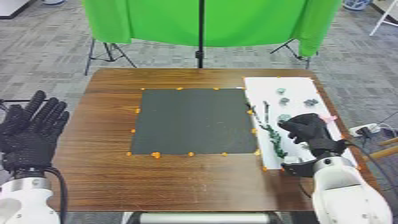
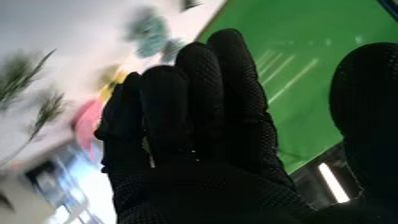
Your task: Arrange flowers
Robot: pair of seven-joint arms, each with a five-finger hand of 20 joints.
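Green cloth (image 1: 240, 25) hangs behind the desk (image 1: 107, 130); the right hand (image 1: 308, 127), fingers bent, thumb apart, is over the white sheet (image 1: 298, 85) beside a green sprig (image 1: 274, 140); the left hand (image 1: 32, 140), fingers straight, is beside the desk.

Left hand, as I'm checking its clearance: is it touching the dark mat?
Apart. The head view shows brown tabletop between the left hand and the dark mat.
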